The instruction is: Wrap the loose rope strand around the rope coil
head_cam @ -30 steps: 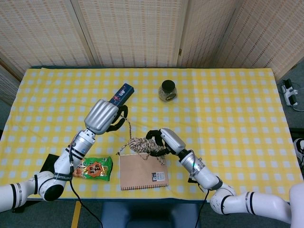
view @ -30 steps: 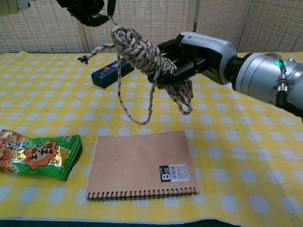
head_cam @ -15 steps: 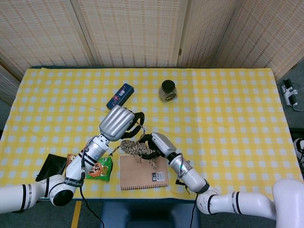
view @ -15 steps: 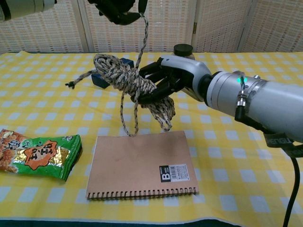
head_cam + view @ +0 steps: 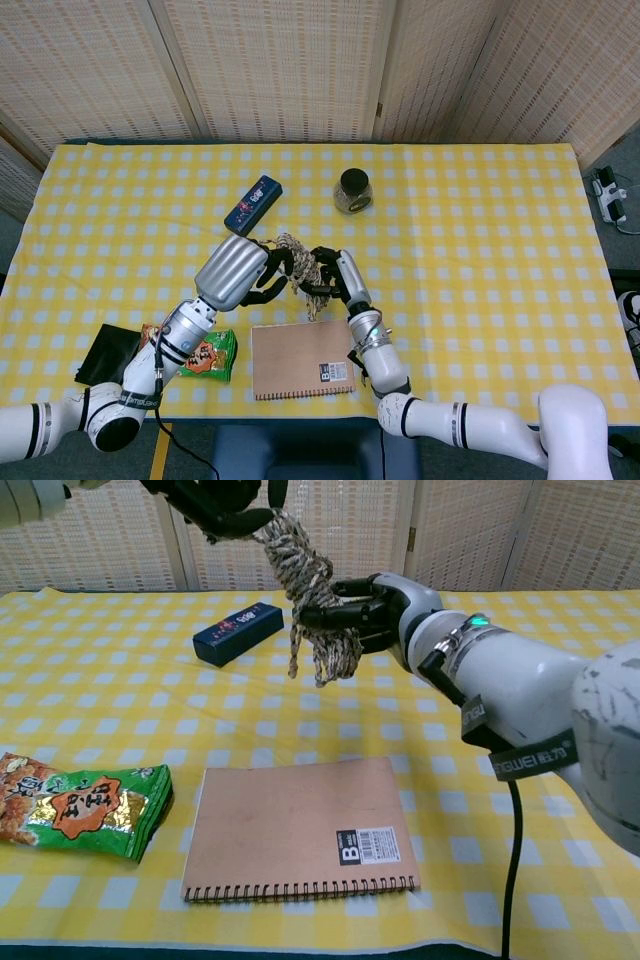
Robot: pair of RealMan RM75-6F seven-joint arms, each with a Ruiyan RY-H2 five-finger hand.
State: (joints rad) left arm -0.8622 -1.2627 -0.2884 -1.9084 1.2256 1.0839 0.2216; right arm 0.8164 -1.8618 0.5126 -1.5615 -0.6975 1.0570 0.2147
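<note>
Covering the table is a yellow-and-white checked cloth (image 5: pixel 480 230), backed by woven cane screens (image 5: pixel 280 60) along the far edge. On the cloth: a dark blue box (image 5: pixel 253 202) and a dark-lidded jar (image 5: pixel 352 190) toward the back, a kraft spiral notebook (image 5: pixel 300 827) near the front edge, a green snack packet (image 5: pixel 85 810) to its left, and a black object (image 5: pixel 104 352) at the front left corner. Rope coil (image 5: pixel 305 585) is held off the table, above the cloth behind the notebook, tilted from upper left to lower right in the chest view. Right hand (image 5: pixel 375 610) grips the coil's lower part, dark fingers (image 5: pixel 335 613) curled around the strands. Left hand (image 5: pixel 215 502) holds a strand at the coil's upper end, fingers closed over the rope near the top of the chest view. Loose rope strand (image 5: pixel 293 658) hangs down from the coil just left of the right hand's fingers, its frayed end clear of the cloth. In the head view both hands meet over the coil (image 5: pixel 300 270) between the blue box and the notebook.
</note>
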